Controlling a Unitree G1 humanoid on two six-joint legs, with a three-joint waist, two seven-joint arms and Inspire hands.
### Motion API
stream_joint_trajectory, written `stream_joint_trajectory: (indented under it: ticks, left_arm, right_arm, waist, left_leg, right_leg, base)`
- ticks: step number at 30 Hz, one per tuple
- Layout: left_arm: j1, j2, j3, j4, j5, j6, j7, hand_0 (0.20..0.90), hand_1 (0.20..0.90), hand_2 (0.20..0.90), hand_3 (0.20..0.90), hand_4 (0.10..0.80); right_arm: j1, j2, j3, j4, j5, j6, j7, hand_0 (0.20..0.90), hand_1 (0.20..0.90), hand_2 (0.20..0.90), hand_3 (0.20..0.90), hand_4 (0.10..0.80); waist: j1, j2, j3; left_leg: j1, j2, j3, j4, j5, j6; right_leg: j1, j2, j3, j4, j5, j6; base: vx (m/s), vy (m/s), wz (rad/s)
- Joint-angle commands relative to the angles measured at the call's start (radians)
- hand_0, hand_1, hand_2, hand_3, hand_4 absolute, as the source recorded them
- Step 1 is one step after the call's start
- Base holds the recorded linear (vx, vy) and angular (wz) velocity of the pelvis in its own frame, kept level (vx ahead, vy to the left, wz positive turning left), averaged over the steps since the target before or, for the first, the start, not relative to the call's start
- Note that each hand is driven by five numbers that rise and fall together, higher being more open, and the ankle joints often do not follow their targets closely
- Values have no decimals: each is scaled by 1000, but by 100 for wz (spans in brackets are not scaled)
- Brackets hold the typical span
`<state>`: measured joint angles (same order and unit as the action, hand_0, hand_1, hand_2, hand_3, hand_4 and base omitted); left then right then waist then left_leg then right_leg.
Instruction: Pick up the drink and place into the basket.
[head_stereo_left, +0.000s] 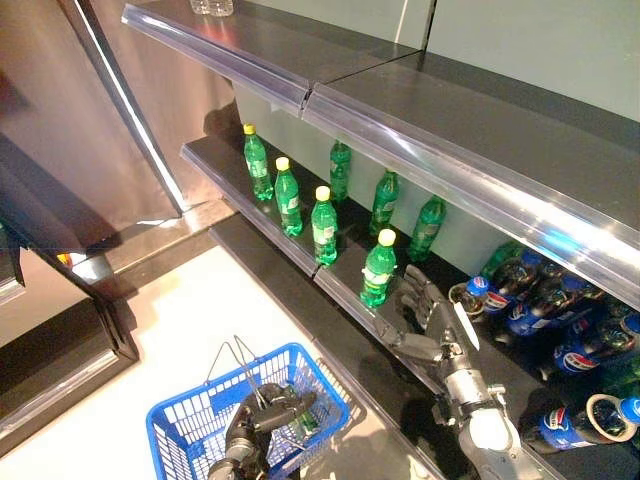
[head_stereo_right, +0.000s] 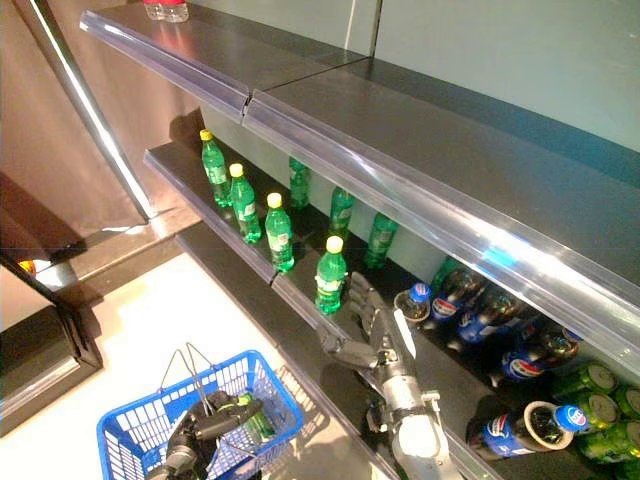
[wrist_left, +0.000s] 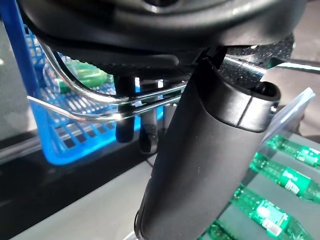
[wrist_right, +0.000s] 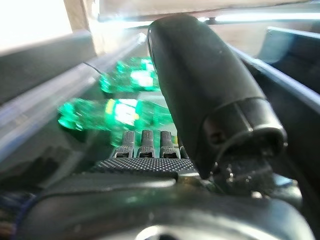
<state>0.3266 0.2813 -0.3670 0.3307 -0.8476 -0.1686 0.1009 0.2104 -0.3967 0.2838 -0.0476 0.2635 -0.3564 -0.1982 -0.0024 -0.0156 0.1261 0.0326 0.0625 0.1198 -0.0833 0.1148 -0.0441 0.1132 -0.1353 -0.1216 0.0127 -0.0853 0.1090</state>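
Dark shelf (head_stereo_left: 300, 262): green bottles (head_stereo_left: 324, 228) upright in rows; blue-labelled bottles (head_stereo_left: 560, 330) lying at right end.

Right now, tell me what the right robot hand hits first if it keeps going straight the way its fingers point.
Probably the nearest green bottle at the shelf's front edge. The right robot hand is open, fingers aimed at it, not yet touching. Depth is hard to judge; it could slip just behind the bottle.

Eight green bottles (head_stereo_left: 323, 226) stand upright on the middle shelf (head_stereo_left: 262, 215), four yellow-capped toward nine o'clock and four behind, one blue basket (head_stereo_left: 178, 426) at seven o'clock holds one more green bottle (head_stereo_right: 254, 416), and the blue-labelled cola bottles (head_stereo_left: 530, 310) at three o'clock overlap beyond counting.
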Motion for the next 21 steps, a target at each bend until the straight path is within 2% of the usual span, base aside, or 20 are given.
stream_joint_trajectory:
  ticks: [1, 5, 14, 21]
  left_arm:
    - [-93, 9, 85, -240, 64, -188, -79, 300, 300, 300, 200, 100]
    - [-82, 7, 87, -239, 69, -183, -76, 300, 300, 300, 200, 100]
    - [-59, 9, 98, -245, 72, -171, -74, 300, 300, 300, 200, 100]
    - [-49, 22, 112, -254, 64, -152, -80, 300, 300, 300, 200, 100]
  right_arm:
    - [-75, -27, -78, -151, -38, -161, -62, 900, 900, 900, 900, 800]
    - [-79, -25, -119, -178, -93, -194, -149, 900, 900, 900, 900, 800]
    - [-86, -16, -184, -176, -215, -188, -390, 900, 900, 900, 900, 800]
    - [-91, -9, -207, -155, -250, -189, -483, 900, 900, 900, 900, 800]
  waist:
    - [15, -31, -35]
    - [10, -30, -34]
    - [12, -20, -31]
    - [18, -15, -29]
  left_leg:
    - [21, 78, -32, 140, -118, -55]
    - [25, 80, -27, 147, -123, -55]
    - [23, 74, -19, 166, -134, -56]
    - [23, 68, -19, 167, -137, -55]
  right_leg:
    - [-62, -56, 17, -9, 154, 42]
    - [-64, -51, 21, 1, 147, 39]
    - [-69, -53, 17, 13, 142, 39]
    - [-72, -61, 7, 20, 143, 47]
  base:
    - [52, -16, -9]
    - [63, -10, -6]
    - [49, -4, -1]
    - [0, 0, 0]
